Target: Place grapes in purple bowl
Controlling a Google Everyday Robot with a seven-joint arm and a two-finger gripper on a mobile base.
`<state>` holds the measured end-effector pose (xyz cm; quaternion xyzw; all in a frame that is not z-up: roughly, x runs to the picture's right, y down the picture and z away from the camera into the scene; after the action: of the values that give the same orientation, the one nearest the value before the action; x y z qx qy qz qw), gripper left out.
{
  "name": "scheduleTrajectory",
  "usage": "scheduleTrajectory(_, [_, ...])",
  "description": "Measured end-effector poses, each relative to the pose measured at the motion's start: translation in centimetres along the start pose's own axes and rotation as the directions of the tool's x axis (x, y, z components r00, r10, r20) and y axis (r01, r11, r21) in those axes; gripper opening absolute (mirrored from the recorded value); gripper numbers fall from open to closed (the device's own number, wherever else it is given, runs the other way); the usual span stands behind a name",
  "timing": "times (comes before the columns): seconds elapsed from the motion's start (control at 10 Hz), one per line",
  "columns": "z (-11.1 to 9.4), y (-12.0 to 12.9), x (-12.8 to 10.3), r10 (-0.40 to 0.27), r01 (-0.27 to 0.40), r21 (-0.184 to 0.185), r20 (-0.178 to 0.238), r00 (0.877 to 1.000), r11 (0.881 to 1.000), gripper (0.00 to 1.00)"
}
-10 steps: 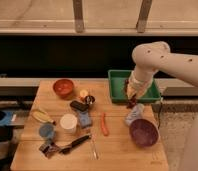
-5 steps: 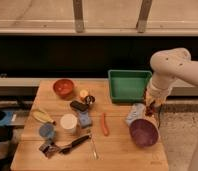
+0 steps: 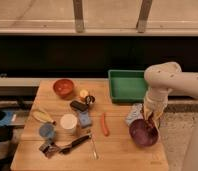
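Observation:
The purple bowl point(image 3: 142, 134) stands at the right front of the wooden table point(image 3: 117, 152). My gripper point(image 3: 152, 120) hangs from the white arm point(image 3: 164, 80) just over the bowl's far rim. It is shut on the grapes point(image 3: 151, 123), a small dark reddish bunch that hangs between the fingers down into the top of the bowl. Most of the bunch is hidden by the fingers.
A green bin point(image 3: 127, 85) stands behind the bowl, and a pale blue packet point(image 3: 134, 114) lies to its left. An orange stick point(image 3: 105, 124), white cup point(image 3: 68, 122), blue cup point(image 3: 47, 131), orange-red bowl point(image 3: 63, 87), banana point(image 3: 42, 116) and utensils point(image 3: 74, 144) fill the left and middle.
The arm has swung right from the green bin's front edge and come down, bringing the gripper and the grapes over the purple bowl.

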<state>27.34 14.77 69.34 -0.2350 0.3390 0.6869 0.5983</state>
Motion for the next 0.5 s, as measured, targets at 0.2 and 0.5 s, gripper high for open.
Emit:
scheduleTrajectory(0.2, [0.8,0.7,1.4,-0.023,0.024,0.029,-0.05,0.999,0.999,0.11])
scheduleTrajectory(0.5, [4.1,0.1,1.8,-0.001,0.009,0.052,-0.153,0.988,0.999,0.4])
